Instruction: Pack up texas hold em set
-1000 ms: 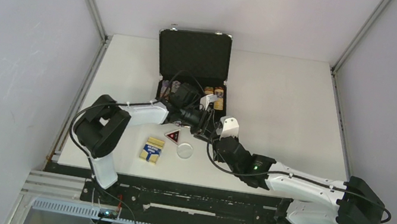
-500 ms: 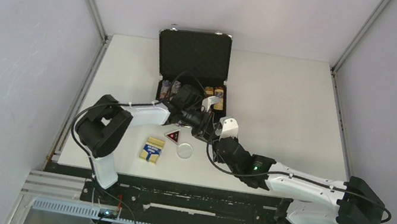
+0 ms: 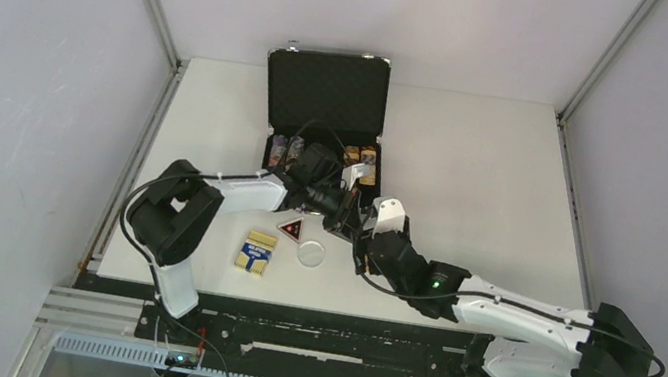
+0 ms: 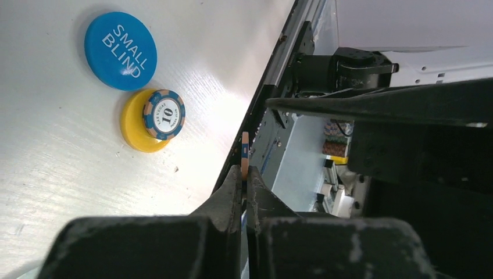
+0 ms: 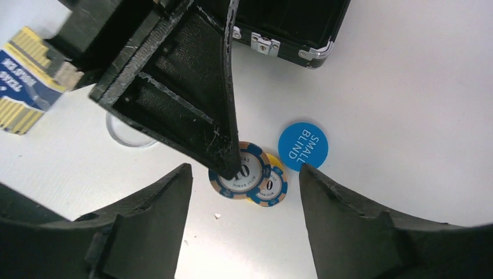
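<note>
The black briefcase [image 3: 329, 95] lies open at the table's back, with chips [image 3: 361, 163] in its base. My left gripper [image 4: 245, 173] is shut on a blue-and-tan "10" poker chip [image 4: 245, 148], held on edge above the table. In the right wrist view that chip [image 5: 249, 174] sits at the left fingers' tip. A second "10" chip [image 4: 164, 114] lies on the yellow disc [image 4: 132, 132], beside the blue "SMALL BLIND" disc [image 4: 120, 50]. My right gripper [image 5: 243, 195] is open and empty above these chips.
The yellow-blue card box [image 3: 256, 251], the red-black triangular token [image 3: 290, 228] and the white disc [image 3: 311, 253] lie on the table left of the grippers. The briefcase front edge with its latch [image 5: 261, 43] is just behind the chips. The two grippers are close together.
My right gripper has moved slightly right, away from the left gripper. The left gripper has kept its place and closed on the chip.
</note>
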`<state>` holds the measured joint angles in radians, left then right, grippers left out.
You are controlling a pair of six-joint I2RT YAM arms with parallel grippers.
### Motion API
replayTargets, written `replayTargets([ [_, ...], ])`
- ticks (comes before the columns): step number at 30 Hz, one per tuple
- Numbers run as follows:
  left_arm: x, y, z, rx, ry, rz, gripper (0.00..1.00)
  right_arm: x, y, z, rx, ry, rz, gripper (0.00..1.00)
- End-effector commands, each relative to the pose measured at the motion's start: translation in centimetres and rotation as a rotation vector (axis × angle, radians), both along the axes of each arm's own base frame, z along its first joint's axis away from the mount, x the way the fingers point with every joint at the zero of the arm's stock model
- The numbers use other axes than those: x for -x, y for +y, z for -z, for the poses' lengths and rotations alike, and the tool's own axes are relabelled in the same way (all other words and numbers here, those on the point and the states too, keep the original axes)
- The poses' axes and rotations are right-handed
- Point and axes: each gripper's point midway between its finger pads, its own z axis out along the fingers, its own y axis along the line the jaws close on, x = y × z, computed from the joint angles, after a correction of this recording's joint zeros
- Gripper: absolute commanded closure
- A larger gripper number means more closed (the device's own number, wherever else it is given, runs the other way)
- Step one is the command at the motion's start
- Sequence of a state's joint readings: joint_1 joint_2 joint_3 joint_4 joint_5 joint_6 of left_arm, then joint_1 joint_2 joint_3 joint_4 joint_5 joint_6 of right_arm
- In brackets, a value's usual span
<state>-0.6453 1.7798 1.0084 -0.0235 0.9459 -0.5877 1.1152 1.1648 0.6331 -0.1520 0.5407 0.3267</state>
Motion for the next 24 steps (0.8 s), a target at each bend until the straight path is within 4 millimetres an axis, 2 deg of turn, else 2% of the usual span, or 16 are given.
replayTargets([
  [1,-2.1,-0.1,-3.6,0.075,-0.189,-0.002,1.00,0.1,0.1,-4.7,-0.124,-0.063,-0.051,0.23],
  [4,-4.1,1.0,-4.5,0.064,-0.289,-0.068,1.00,1.2,0.7,-7.7,-0.302,-0.061,-0.192,0.23],
  [7,-7.0,2.9,-5.9,0.077,-0.357,-0.209,1.00,-0.8,-0.9,-10.3,-0.426,-0.098,-0.160,0.32],
  [8,-8.1,3.7,-6.7,0.103,-0.372,-0.273,1.00,-1.9,-1.6,-10.6,-0.447,-0.108,-0.127,0.41],
  [10,-10.8,6.4,-7.5,0.110,-0.389,-0.437,1.00,-4.5,-3.0,-10.3,-0.461,-0.105,-0.046,0.75],
  [11,-12.0,7.9,-7.6,0.089,-0.406,-0.519,1.00,-5.7,-3.2,-9.9,-0.456,-0.092,-0.024,0.89],
  [12,-12.8,9.2,-7.7,0.062,-0.432,-0.590,1.00,-6.8,-3.1,-9.3,-0.444,-0.069,-0.013,0.97],
  [13,-13.5,10.6,-7.9,0.036,-0.460,-0.652,1.00,-7.7,-2.7,-8.7,-0.428,-0.046,-0.007,1.00],
  [15,-14.4,12.8,-8.1,-0.005,-0.507,-0.752,1.00,-9.3,-1.1,-7.1,-0.383,0.015,-0.013,1.00],
  [18,-15.2,15.4,-9.0,-0.053,-0.572,-0.889,1.00,-11.1,2.0,-5.9,-0.380,0.047,-0.055,1.00],
  [24,-15.3,17.6,-8.9,-0.118,-0.612,-0.987,1.00,-14.0,5.5,-2.6,-0.360,0.142,-0.074,1.00],
])
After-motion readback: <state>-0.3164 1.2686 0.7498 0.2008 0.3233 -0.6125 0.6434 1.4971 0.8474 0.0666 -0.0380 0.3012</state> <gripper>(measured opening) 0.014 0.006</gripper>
